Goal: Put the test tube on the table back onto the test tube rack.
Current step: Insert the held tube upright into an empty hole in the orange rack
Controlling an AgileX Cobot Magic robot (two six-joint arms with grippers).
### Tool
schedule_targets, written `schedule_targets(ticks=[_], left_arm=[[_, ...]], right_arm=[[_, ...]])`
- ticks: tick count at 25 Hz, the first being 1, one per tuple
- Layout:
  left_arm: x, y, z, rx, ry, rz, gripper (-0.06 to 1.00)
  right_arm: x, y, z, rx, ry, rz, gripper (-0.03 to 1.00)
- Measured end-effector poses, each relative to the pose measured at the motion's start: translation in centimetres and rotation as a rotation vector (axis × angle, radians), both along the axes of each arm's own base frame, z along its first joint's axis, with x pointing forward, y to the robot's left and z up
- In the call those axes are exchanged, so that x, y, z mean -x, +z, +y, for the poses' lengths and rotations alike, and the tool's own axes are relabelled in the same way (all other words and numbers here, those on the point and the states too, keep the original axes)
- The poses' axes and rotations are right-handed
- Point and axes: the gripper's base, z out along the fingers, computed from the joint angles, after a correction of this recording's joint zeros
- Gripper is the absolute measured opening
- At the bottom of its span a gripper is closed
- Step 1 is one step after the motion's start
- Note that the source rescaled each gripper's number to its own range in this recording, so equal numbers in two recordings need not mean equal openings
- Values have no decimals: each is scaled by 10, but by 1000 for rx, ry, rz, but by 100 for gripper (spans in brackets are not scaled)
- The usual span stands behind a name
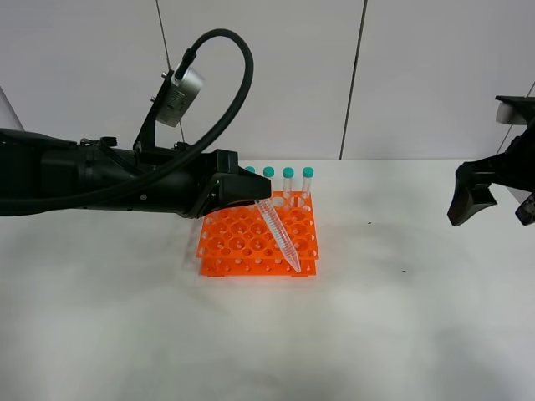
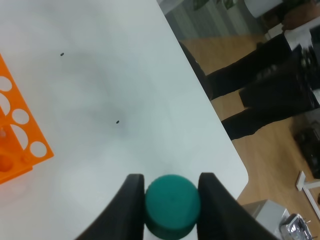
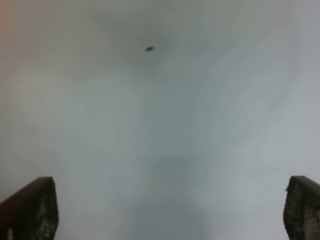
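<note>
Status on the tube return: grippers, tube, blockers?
Left gripper shut on the test tube at its cap; tube tilted, tip over the test tube rack. Right gripper open, off to the side. Nothing in the way.

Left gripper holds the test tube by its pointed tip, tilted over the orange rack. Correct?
No: the left gripper holds the test tube by its teal cap, not its tip, as the left wrist view shows. It is tilted over the orange test tube rack.

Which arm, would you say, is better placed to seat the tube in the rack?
Left: the left hand grips the test tube, tilted over the rack; the right hand hangs open, far aside.
</note>
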Motion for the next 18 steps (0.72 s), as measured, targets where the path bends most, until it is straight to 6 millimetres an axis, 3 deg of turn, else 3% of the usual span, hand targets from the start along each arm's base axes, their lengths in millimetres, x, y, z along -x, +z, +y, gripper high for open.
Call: schedule_targets(ticks=[7, 13, 18], left_arm=[[0, 0, 0, -2, 3, -1, 0], [0, 0, 0, -2, 3, -1, 0], [0, 0, 0, -2, 3, -1, 0]], right_arm=[[42, -3, 6, 8, 20, 14, 100], [107, -8, 5, 9, 13, -49, 100], [163, -20, 3, 4, -12, -262, 100]])
